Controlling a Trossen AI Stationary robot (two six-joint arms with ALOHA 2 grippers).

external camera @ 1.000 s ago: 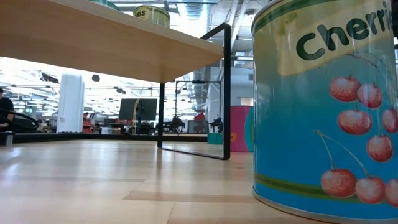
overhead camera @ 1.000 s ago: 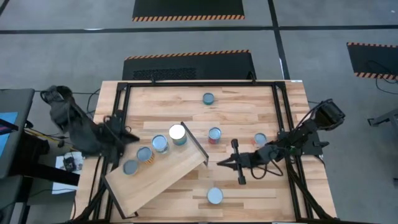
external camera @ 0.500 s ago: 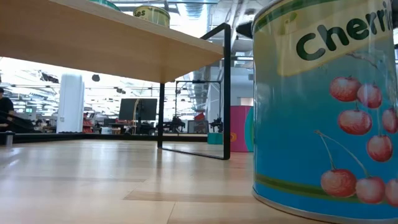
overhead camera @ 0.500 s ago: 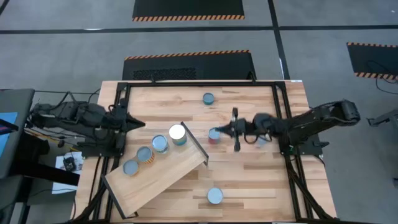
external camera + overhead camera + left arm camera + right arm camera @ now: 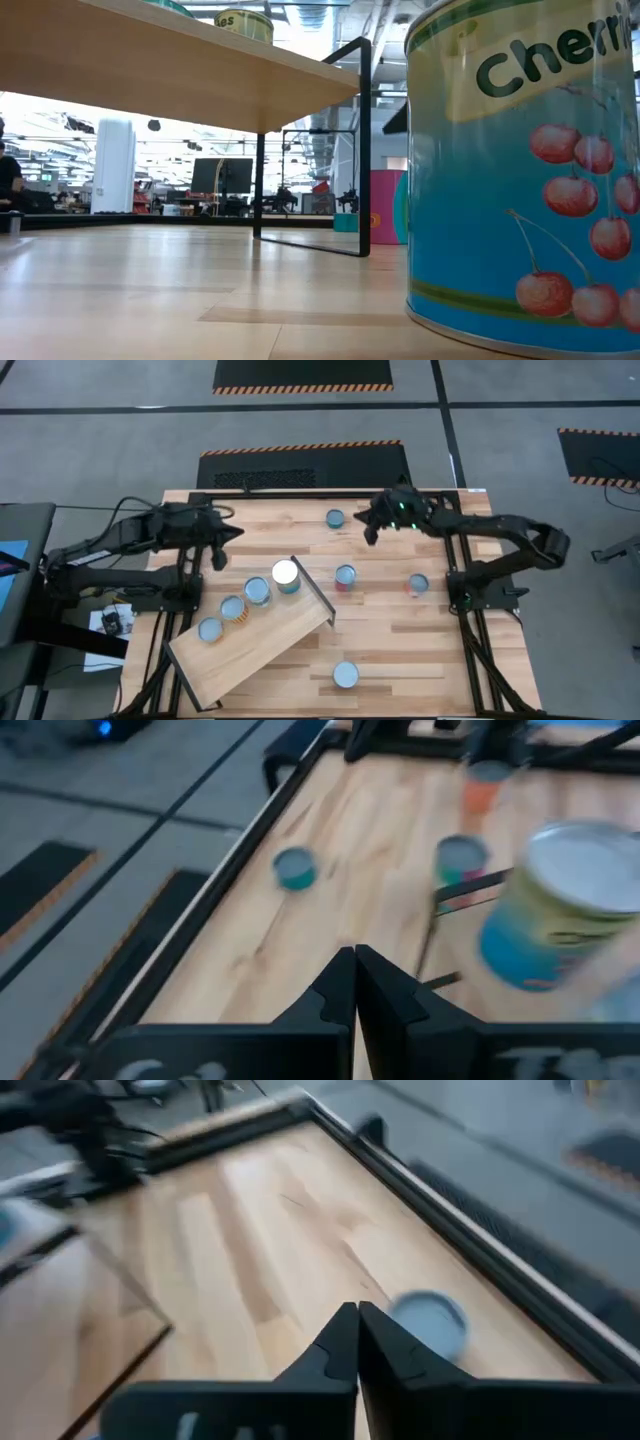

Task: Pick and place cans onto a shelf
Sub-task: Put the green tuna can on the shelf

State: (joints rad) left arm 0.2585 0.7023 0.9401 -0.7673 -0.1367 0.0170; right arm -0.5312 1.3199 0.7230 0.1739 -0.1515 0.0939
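Observation:
The light-wood shelf (image 5: pixel 262 648) stands slantwise at the near left on thin dark legs. Several cans stand in a row on it, from a teal one (image 5: pixel 210 628) to a larger white-topped one (image 5: pixel 286 574). Other cans stand on the table: far middle (image 5: pixel 335 517), centre (image 5: pixel 346 576), right (image 5: pixel 418 584), and near edge (image 5: pixel 346 675). My left gripper (image 5: pixel 232 532) is shut and empty above the far left of the table. My right gripper (image 5: pixel 362 525) is shut and empty, just right of the far can (image 5: pixel 428 1320).
The black frame rails (image 5: pixel 455 560) run along the table's sides and far edge. In the low view the cherry-labelled can (image 5: pixel 530 170) fills the right side, with the shelf's underside (image 5: pixel 170 70) and a dark leg (image 5: pixel 364 150) overhead.
My right gripper has swung from the near right of the table toward the far edge and now sits beside the far can. My left gripper has moved from over the table's left side by the shelf toward the far edge. The cans have kept still.

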